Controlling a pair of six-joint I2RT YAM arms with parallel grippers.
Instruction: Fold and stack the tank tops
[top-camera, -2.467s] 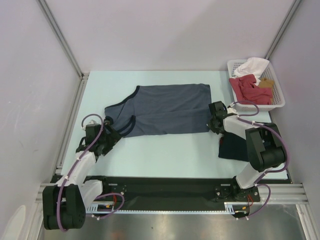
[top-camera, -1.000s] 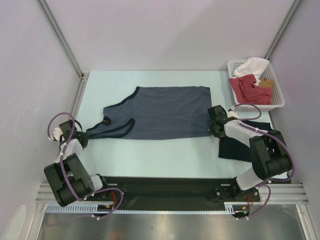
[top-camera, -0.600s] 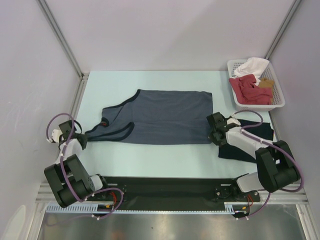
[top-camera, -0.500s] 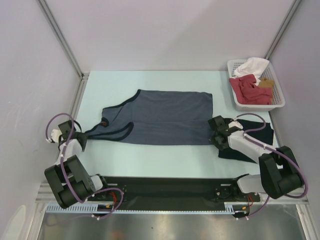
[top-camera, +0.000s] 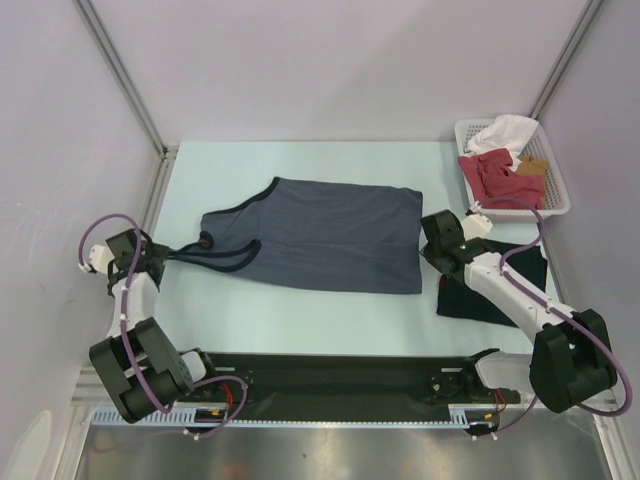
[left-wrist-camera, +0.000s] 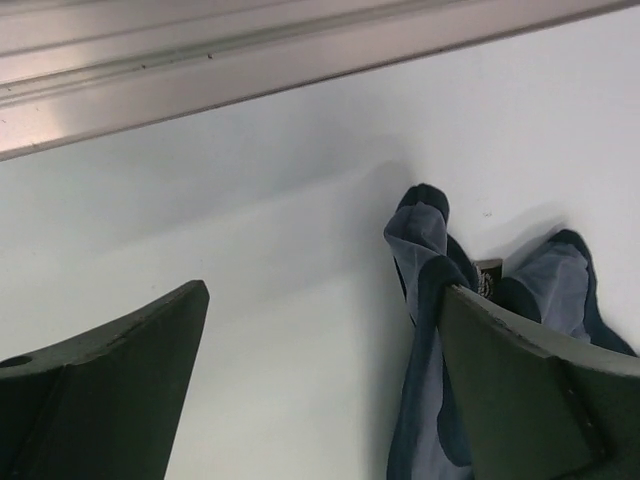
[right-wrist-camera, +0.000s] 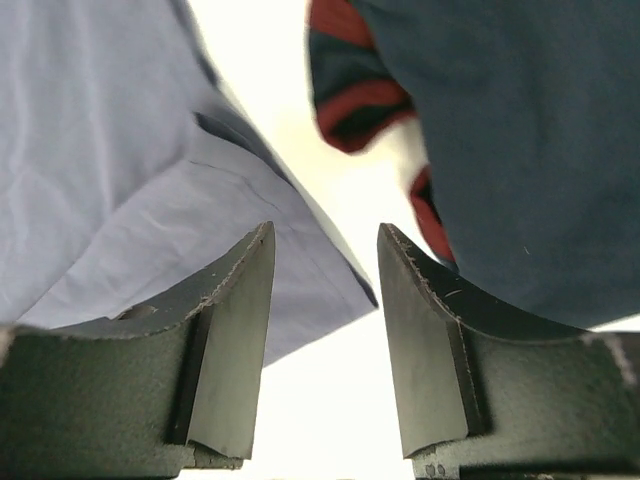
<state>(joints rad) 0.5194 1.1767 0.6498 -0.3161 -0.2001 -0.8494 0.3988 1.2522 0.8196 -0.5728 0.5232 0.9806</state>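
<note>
The slate-blue tank top (top-camera: 325, 235) lies spread flat mid-table, its dark-trimmed straps drawn out to the left. My left gripper (top-camera: 158, 256) stands wide open at the strap ends. In the left wrist view the strap (left-wrist-camera: 425, 300) lies against the right finger (left-wrist-camera: 520, 390), and nothing is between the fingers of the left gripper (left-wrist-camera: 322, 290). My right gripper (top-camera: 430, 252) is open over the hem's near right corner. The right wrist view shows the right gripper (right-wrist-camera: 325, 232) above bare table, slate-blue cloth (right-wrist-camera: 120, 150) to its left. The folded dark navy tank top with red trim (right-wrist-camera: 500, 130) lies to its right (top-camera: 495, 290).
A white basket (top-camera: 560, 195) at the back right holds a red garment (top-camera: 495, 178) and a white one (top-camera: 505, 132). A metal frame rail (left-wrist-camera: 250, 60) runs close past the left gripper. The right arm (top-camera: 510, 295) lies across the navy top.
The right gripper has gone from shut to open and let go of the slate-blue top. The left one had drawn the straps leftward; the right one has backed off the hem corner.
</note>
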